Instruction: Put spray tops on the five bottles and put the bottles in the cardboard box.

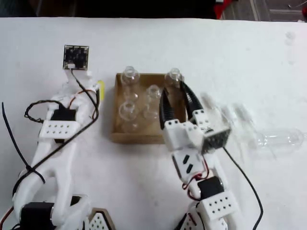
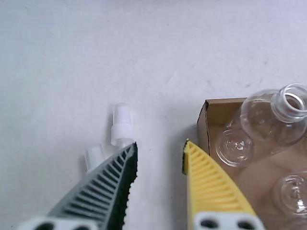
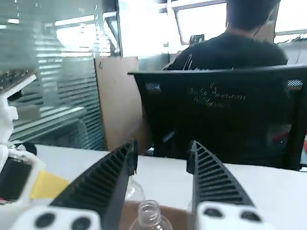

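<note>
The cardboard box point(image 1: 120, 136) stands mid-table with several clear bottles in it, among them one at its far left corner point(image 1: 129, 75) and one at its far right corner point(image 1: 173, 75). My right gripper point(image 1: 173, 88) hangs open over the box's right side, its black fingers either side of a bottle neck point(image 3: 148, 213). My left gripper point(image 2: 159, 152) is open just left of the box corner point(image 2: 211, 112), low over the table. A clear spray top point(image 2: 122, 125) lies at its grey fingertip, another point(image 2: 94, 155) beside it. The bottles point(image 2: 273, 115) near that corner have open necks.
One more clear bottle point(image 1: 278, 140) lies on its side on the table at the right, with clear spray tops point(image 1: 240, 114) between it and the right arm. Cables point(image 1: 36, 108) loop around the left arm. A black office chair point(image 3: 216, 120) stands beyond the far table edge.
</note>
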Robot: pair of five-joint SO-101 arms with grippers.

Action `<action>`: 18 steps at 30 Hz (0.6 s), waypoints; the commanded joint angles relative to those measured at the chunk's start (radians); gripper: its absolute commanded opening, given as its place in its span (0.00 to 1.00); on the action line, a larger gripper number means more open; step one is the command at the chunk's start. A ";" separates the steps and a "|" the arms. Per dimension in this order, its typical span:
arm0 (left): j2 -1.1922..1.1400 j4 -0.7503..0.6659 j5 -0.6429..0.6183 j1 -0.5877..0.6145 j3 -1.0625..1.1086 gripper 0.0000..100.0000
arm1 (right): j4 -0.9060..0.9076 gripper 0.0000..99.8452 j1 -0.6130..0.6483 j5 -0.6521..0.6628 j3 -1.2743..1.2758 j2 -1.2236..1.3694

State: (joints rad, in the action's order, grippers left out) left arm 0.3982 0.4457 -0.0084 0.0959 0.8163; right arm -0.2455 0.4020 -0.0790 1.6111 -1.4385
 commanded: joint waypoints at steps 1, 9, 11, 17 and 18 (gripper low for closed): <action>0.001 -0.025 -0.002 -0.002 -0.008 0.15 | 0.001 0.14 -0.064 -0.014 0.009 -0.104; -0.001 -0.052 -0.002 -0.002 -0.005 0.15 | -0.001 0.14 -0.288 -0.149 0.083 -0.294; -0.001 -0.052 -0.002 -0.002 -0.005 0.15 | 0.002 0.14 -0.355 -0.215 0.081 -0.326; -0.001 -0.052 -0.002 -0.002 -0.005 0.15 | 0.004 0.14 -0.616 -0.331 0.080 -0.357; -0.001 -0.052 -0.002 -0.002 -0.005 0.15 | 0.008 0.14 -0.650 -0.339 0.080 -0.352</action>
State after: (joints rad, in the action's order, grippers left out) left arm 0.3982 0.4196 -0.0084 0.0959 0.8163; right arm -0.2455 -0.1458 -0.3798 1.6817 -1.7868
